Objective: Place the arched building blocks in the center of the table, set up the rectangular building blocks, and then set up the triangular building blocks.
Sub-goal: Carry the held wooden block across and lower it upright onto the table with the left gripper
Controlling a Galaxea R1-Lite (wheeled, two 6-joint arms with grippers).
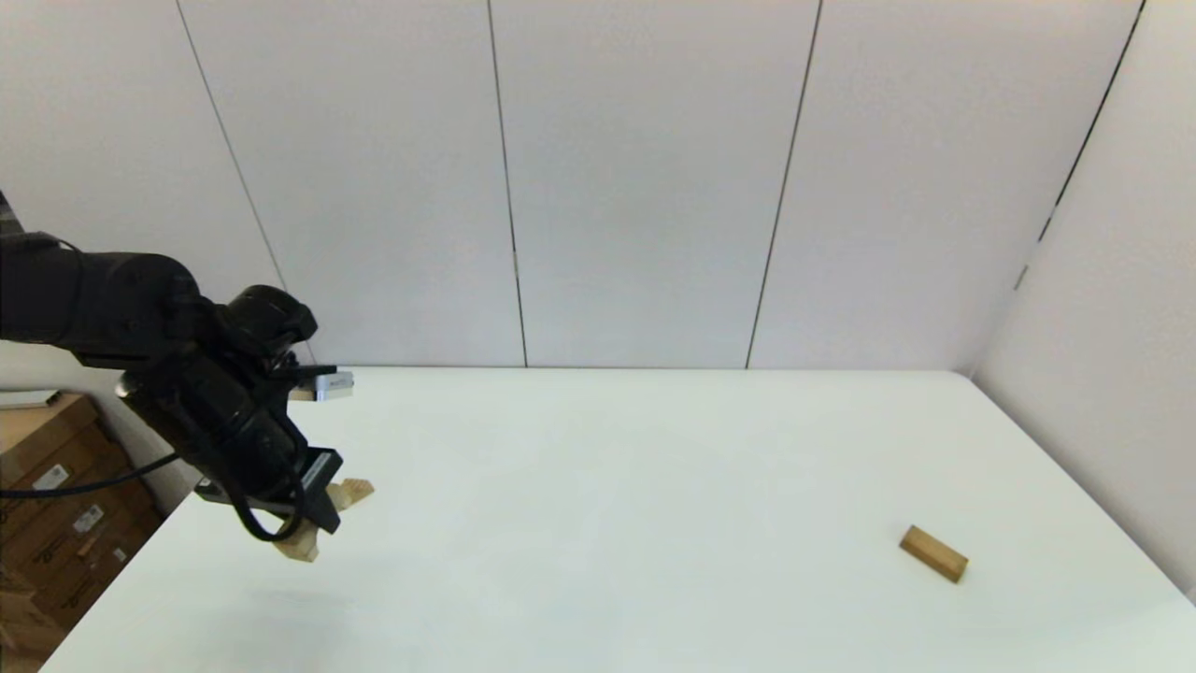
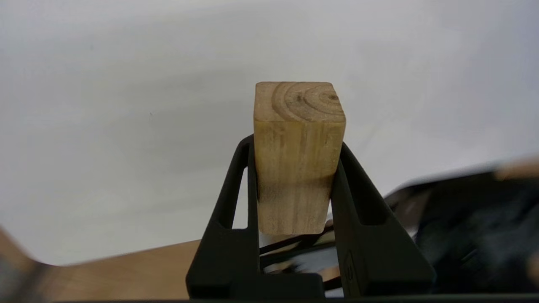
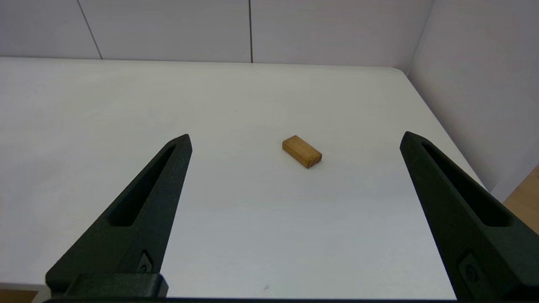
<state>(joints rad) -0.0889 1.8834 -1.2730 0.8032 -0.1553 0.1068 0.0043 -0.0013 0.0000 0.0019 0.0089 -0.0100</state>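
Wooden and pale, the arched block (image 1: 308,523) hung pinched in the left claw (image 2: 297,185) above the white surface's (image 1: 607,486) left edge. The right claw (image 3: 294,143) sat spread wide, aimed at the rectangular block (image 1: 933,552) lying flat at the right.

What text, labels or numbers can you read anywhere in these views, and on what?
None can be read.
Cardboard boxes left of the table: white labels, too small to read.
Left gripper: a pale strip, lettering too small to read.
The arched block it holds, the rectangular block, right gripper: no lettering shows.
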